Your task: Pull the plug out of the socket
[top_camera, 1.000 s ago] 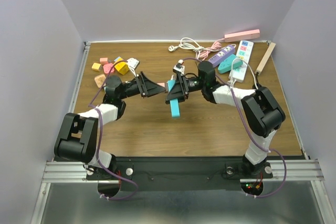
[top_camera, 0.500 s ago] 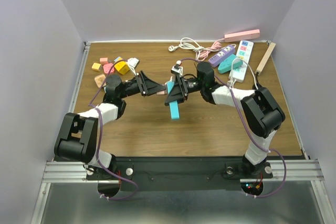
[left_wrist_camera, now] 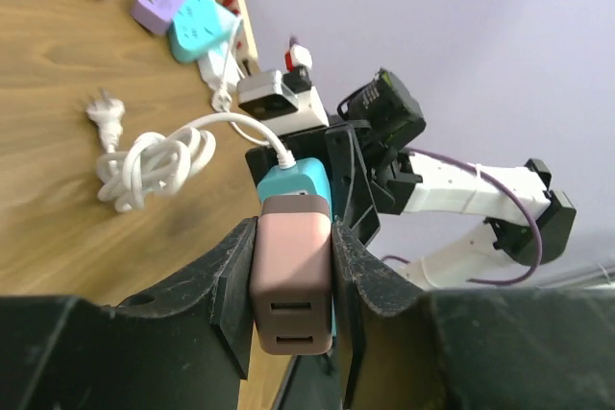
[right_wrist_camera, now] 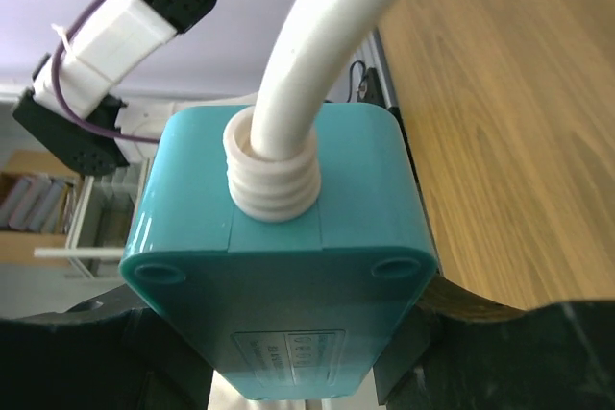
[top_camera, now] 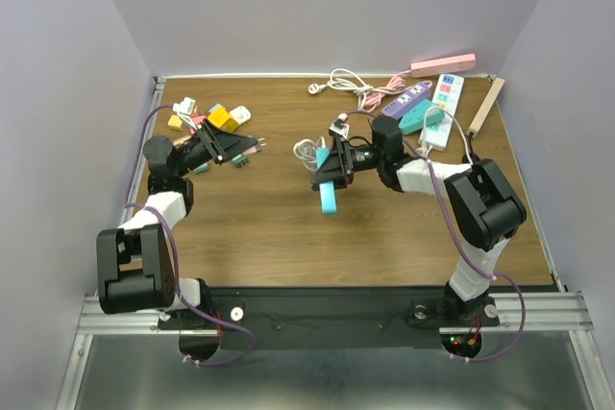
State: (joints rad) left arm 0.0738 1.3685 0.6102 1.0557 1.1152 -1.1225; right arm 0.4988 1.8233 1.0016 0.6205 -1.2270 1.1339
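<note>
Wooden table (top_camera: 269,237), left gripper (left_wrist_camera: 291,242) tight around plug (left_wrist_camera: 291,285), right gripper (right_wrist_camera: 279,352) tight around socket (right_wrist_camera: 317,266)

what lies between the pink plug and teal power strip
Top view: bare table by the pink plug, coiled white cable by the teal power strip.

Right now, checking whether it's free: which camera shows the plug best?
Left wrist: the pink plug sits large in the left gripper. Top view shows it tiny; right wrist shows only the teal power strip.

White cable (right_wrist_camera: 322,36) from the socket (right_wrist_camera: 279,266) runs off the right wrist view's top.
</note>
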